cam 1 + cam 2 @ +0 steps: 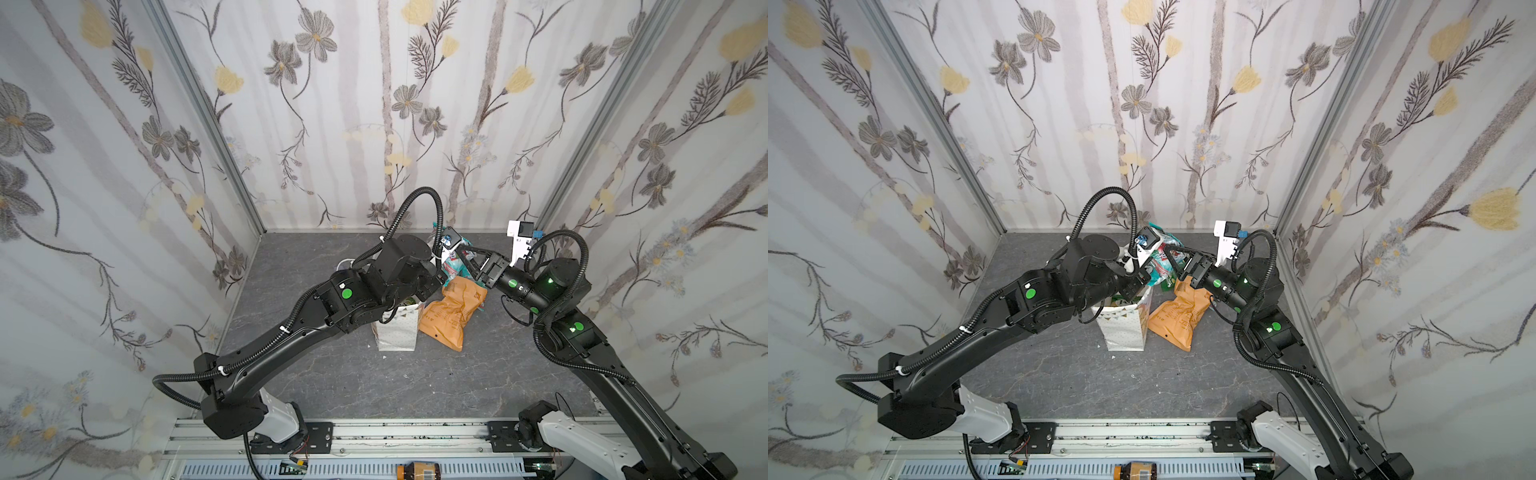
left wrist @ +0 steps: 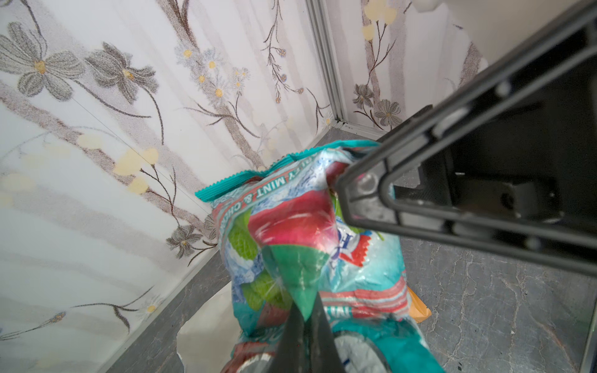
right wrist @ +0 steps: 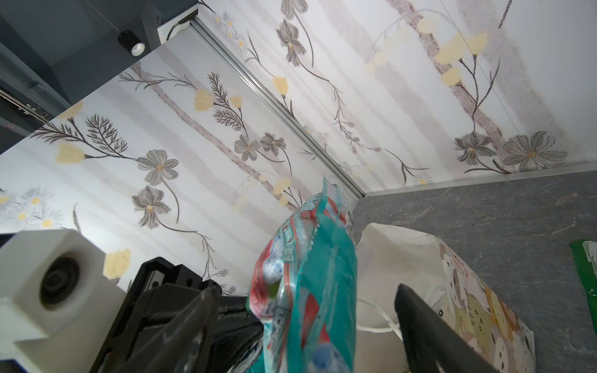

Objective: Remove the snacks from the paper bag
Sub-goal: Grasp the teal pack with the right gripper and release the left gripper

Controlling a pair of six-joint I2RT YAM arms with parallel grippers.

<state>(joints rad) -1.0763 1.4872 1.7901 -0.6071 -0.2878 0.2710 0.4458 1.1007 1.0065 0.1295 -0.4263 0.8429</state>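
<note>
We see our left gripper [image 2: 305,311] clamped tight on one end of the teal packet [image 2: 307,232]. It holds the packet up beside the paper bag [image 1: 397,328], on the right arm's side and toward the back. Our right gripper [image 3: 305,290] stands wide, with one finger on each side of that packet. In the right wrist view neither finger touches it. The orange pouch [image 1: 449,316] lies flat just beside the bag, on the right arm's side.
</note>
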